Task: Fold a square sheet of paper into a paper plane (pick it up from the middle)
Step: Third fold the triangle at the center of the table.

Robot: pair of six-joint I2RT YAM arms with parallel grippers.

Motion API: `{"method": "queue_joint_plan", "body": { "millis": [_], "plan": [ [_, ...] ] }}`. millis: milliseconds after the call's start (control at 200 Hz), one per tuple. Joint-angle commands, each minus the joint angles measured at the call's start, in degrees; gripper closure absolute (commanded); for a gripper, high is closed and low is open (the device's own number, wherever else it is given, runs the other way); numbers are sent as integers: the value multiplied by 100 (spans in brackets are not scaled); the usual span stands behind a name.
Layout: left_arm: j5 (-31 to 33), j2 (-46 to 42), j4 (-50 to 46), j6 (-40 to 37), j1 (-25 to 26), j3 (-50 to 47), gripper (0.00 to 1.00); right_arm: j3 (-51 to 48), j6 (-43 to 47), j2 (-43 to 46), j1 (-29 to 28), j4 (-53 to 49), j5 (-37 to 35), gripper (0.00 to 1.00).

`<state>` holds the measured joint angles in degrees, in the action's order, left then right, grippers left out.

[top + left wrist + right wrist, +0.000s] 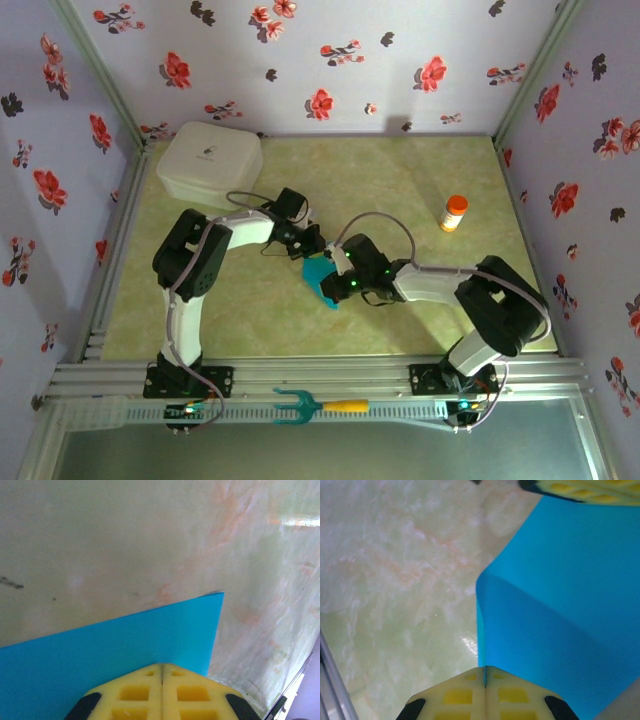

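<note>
Gripping: the square sheet of paper [322,282], buckled at mid-counter [420,190], is pinched from two sides.
Left end effector [162,669]: closed on one edge; the sheet spreads ahead and to its left.
Right end effector [485,671]: closed on the opposite edge; a soft ridge runs ahead-right toward the other arm's fingers [590,489].
Relation: the paper spans between both, neither arm nearer; the next fold likely turns on that ridge line.

Paper sheet [570,590] matte & smooth; table [100,540] glossy w/ marbled finish.
</note>
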<state>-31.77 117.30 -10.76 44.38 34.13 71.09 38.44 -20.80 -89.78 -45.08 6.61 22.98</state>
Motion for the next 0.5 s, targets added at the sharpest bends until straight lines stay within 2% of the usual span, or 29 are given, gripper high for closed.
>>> {"method": "queue_joint_plan", "body": {
  "millis": [0, 255, 495],
  "plan": [
    [55, 163, -110, -123, 8, -147, 93, 261, -171, -215, 126, -418, -229, 100],
    [76, 118, -5, -41, 6, -192, 93, 462, -248, -245, 188, -801, -892, 100],
    [85, 72, 4, -19, 12, -210, 93, 490, -276, -280, 226, -836, -878, 100]
  ]
}}
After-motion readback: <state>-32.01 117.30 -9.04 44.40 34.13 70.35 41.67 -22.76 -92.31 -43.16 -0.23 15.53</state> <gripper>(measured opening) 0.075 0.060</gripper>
